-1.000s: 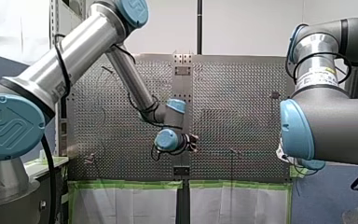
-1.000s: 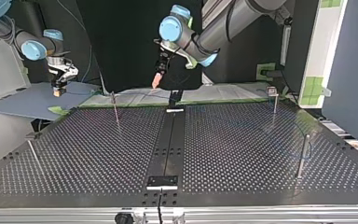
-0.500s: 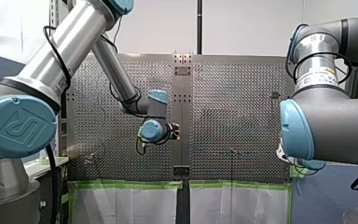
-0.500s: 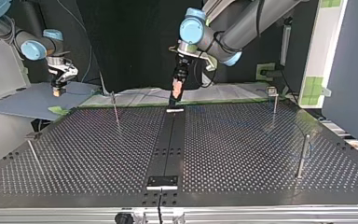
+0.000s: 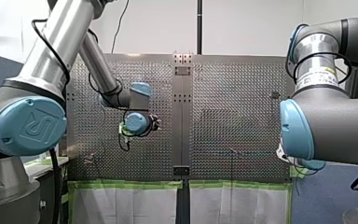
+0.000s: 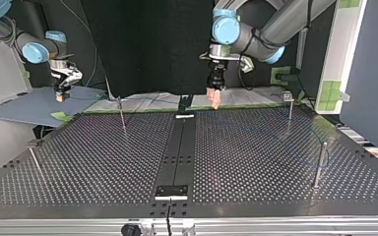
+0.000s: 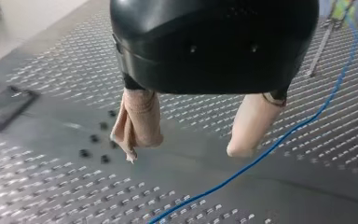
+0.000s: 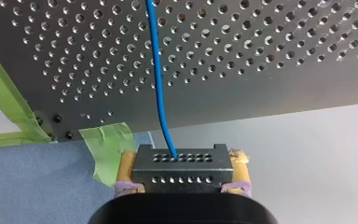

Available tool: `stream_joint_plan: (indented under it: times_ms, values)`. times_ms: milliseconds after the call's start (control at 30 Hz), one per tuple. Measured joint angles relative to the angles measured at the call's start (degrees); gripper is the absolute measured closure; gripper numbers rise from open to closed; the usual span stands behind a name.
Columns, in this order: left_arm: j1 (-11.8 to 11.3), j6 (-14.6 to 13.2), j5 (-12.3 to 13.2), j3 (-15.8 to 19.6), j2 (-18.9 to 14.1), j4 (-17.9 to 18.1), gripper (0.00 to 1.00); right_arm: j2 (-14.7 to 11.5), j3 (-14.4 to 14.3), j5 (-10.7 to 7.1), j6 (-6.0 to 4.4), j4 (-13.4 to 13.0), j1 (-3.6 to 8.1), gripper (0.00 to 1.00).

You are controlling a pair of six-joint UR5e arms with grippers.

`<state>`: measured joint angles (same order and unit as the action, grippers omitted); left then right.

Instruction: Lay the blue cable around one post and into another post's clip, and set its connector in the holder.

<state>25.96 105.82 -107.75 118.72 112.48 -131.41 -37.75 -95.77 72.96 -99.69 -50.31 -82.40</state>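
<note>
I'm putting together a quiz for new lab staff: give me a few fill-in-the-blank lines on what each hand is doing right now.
My right hand is shut on the cable's black ___.
That cable is coloured ___.
My left hand, above the table, is ___ and holds nothing.
Missing: connector, blue, open.

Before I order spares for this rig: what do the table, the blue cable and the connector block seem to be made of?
Table: metal plate, likely aluminium, dull grey with soft sheen, punched holes.
Blue cable: thin, smooth plastic-looking sheath; curves loosely.
Connector block: black, matte, probably moulded plastic or anodised metal; rows of small holes.
</note>
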Motion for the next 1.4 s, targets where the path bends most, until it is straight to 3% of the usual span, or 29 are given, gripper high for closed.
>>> stream_joint_plan:
  times_ms: [233,600,833,1033,1400]
  values:
    - [-2.5,2.8,-0.5,4.1,-4.1,3.0,0.0,0.0,0.0,-0.01,0.0,0.1,0.02,1.0]
    - [-8.2,6.4,0.1,10.1,-10.1,3.5,0.0,0.0,0.0,-0.09,0.0,0.1,0.09,1.0]
    - [-12.2,9.8,2.8,13.9,-14.1,6.7,0.0,0.0,0.0,-0.09,0.0,0.1,0.09,1.0]
    - [-15.5,13.0,5.1,12.9,-17.4,8.1,0.0,0.0,0.0,-0.13,0.0,0.2,0.08,1.0]
    - [-22.5,20.0,2.9,7.8,-19.9,7.7,0.0,0.0,0.0,-0.18,0.0,0.2,0.06,1.0]
